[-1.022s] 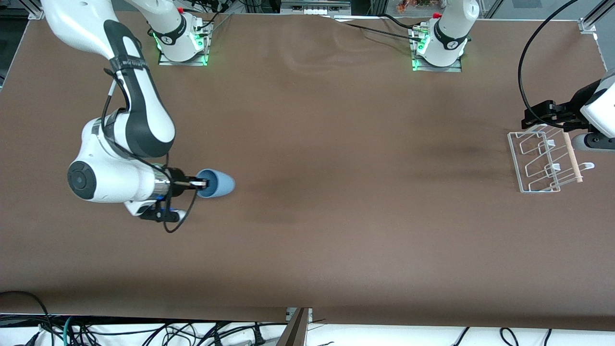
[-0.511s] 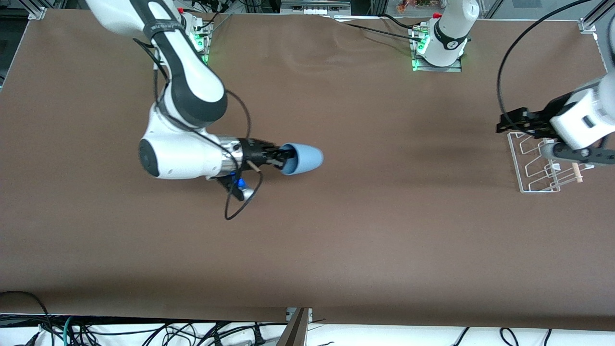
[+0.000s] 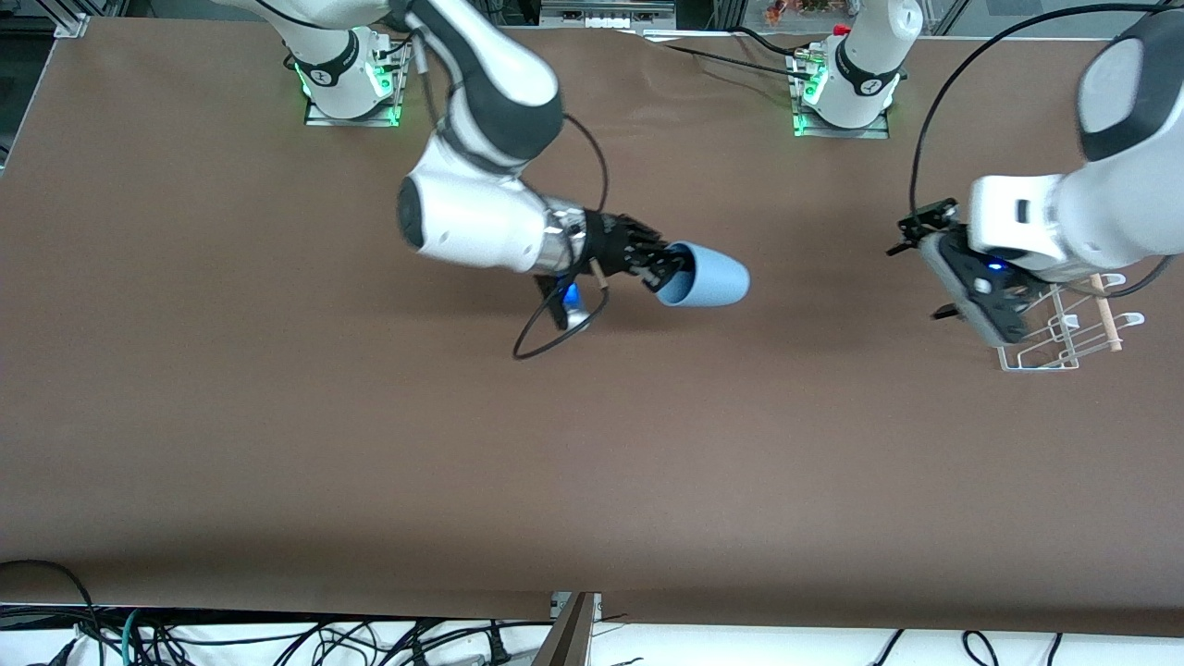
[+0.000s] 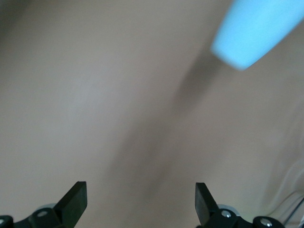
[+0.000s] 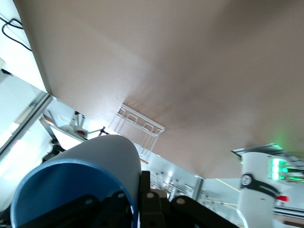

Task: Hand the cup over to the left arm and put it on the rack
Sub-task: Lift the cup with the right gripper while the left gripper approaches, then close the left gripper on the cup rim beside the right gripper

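Right hand (image 3: 664, 271) was closed on the rim of the cup (image 3: 708, 276), one finger inside it and one outside, and held it on its side in the air over the middle of the table (image 3: 592, 444). Left hand (image 3: 916, 268) hung open and empty, its fingers (image 4: 75, 201) well apart, just beside the rack (image 3: 1050, 338). This rack stood at the left arm's end of the table, with a wooden rod (image 3: 1105, 313) lying across it.

The cup (image 3: 708, 278) looks like smooth matt plastic. The bench (image 3: 592, 462) wears a dull brown cloth-like cover, faintly rippled. The rack (image 3: 1054, 342) is glossy white wire with a pale wooden rod (image 3: 1106, 313).
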